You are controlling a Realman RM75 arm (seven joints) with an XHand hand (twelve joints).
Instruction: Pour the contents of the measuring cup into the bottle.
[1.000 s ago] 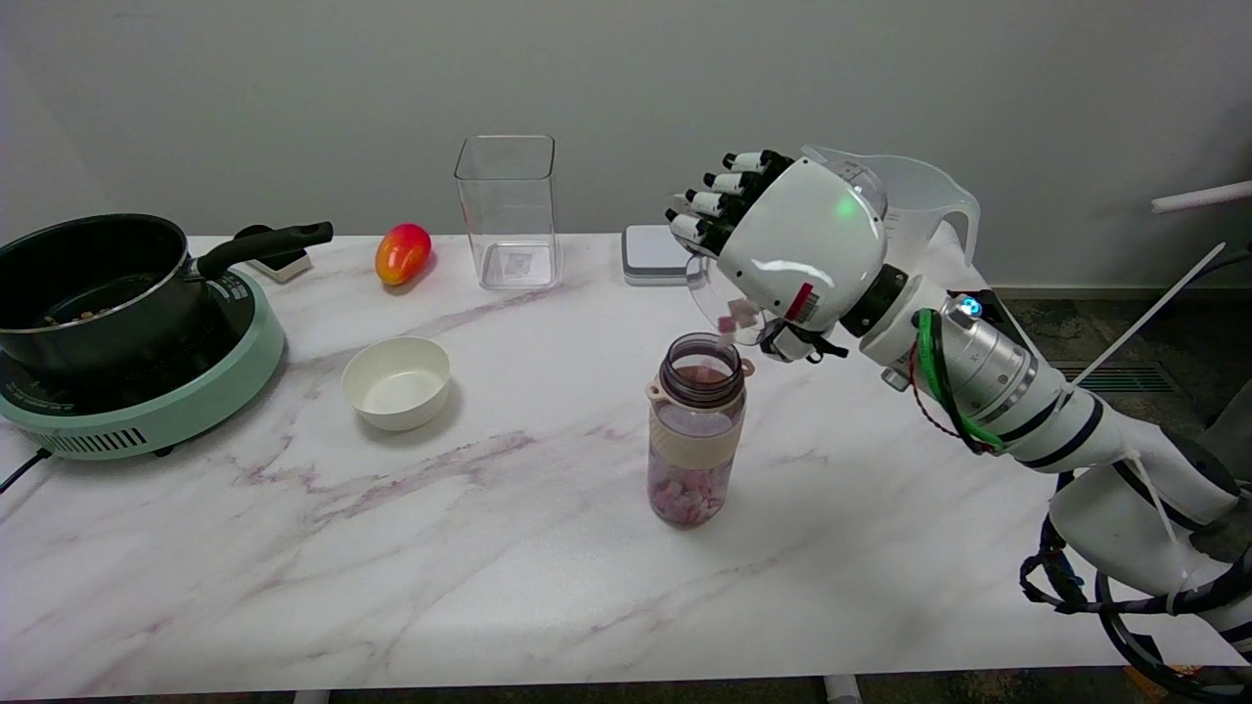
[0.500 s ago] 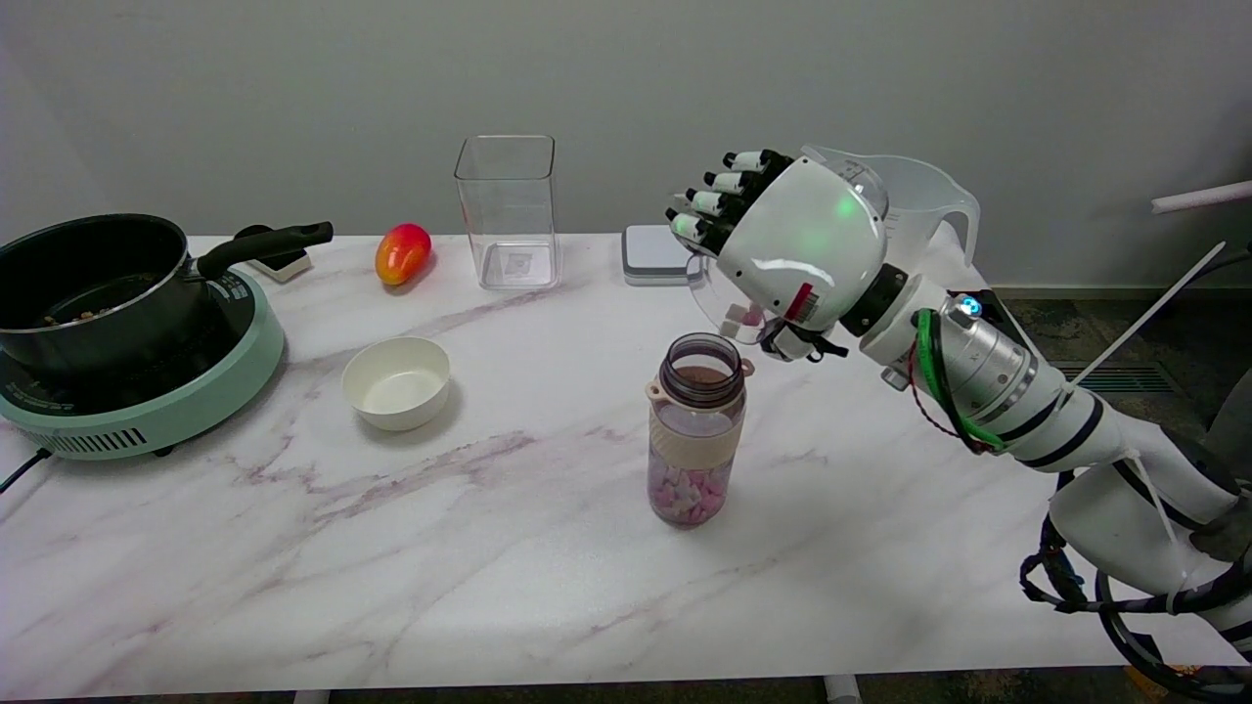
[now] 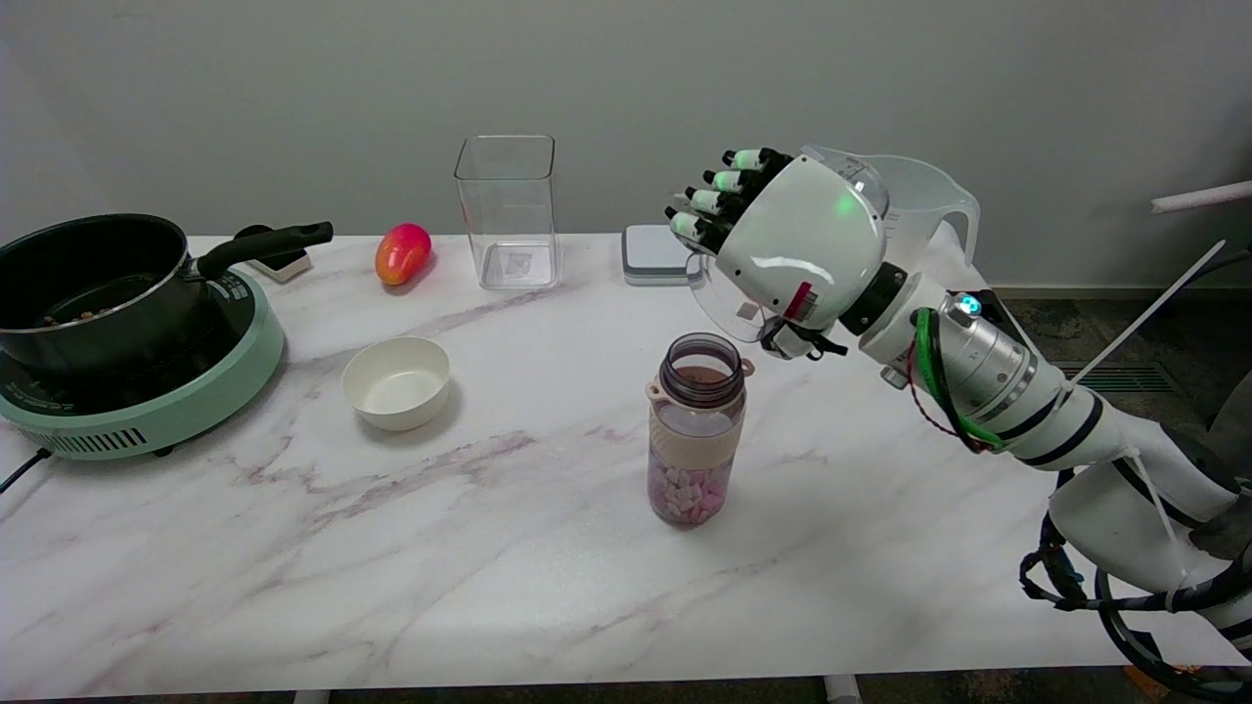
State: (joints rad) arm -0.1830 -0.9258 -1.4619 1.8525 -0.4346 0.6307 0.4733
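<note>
Head view shows black-tipped fingers (image 3: 724, 181) wrapped around the clear plastic measuring cup (image 3: 905, 210), the white right hand (image 3: 792, 244) holding it tipped, mouth down-left, just above the open tinted bottle with a beige band (image 3: 696, 430), which stands mid-table on white marble (image 3: 391, 567) with pink and white pieces at its bottom

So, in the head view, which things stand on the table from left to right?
Pot on the green cooker → white bowl → mango → clear container → bottle, with the tilted measuring cup in the right hand above it.
</note>
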